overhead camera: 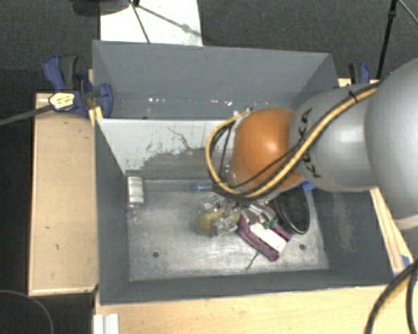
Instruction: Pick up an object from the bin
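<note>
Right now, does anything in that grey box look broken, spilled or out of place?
Nothing looks spilled or broken. The bin's back wall is scuffed with pale scratches, and a purple-and-white thing lies askew on the floor beside the claw.

This looks like a robot lab, a place for tests. A big silver robot arm (366, 141) with a yellow cable (210, 160) on it reaches into a grey metal bin (195, 75). Black wires (21, 115) run over the dark floor (28, 19) beside the bin's left and top edges.
</note>
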{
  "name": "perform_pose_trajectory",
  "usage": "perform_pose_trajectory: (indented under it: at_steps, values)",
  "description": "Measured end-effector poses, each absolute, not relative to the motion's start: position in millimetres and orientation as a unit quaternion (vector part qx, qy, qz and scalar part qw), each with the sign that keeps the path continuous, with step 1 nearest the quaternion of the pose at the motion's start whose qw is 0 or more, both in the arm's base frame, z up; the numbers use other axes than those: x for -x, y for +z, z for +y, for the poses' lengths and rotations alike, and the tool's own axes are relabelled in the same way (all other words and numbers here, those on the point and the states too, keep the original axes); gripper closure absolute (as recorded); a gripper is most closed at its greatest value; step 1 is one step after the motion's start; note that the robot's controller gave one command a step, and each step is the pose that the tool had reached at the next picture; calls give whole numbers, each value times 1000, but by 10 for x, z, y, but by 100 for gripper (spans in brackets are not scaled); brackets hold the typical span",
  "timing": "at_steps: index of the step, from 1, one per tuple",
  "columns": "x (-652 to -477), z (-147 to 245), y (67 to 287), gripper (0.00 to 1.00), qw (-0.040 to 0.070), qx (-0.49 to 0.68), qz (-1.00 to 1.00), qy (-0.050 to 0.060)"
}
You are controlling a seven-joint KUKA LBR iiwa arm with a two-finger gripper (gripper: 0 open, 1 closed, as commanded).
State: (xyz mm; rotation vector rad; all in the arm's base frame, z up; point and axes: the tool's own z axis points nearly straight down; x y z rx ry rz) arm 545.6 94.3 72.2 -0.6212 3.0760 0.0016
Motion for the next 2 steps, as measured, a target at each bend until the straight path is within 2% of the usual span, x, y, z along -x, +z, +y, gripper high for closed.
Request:
perform_pose_trajectory:
  at_steps: [1,2]
  values:
    - [-5417,660,1939,100,5,245,970,-1]
    - [-5764,724,3425,100,5,470,883,-2]
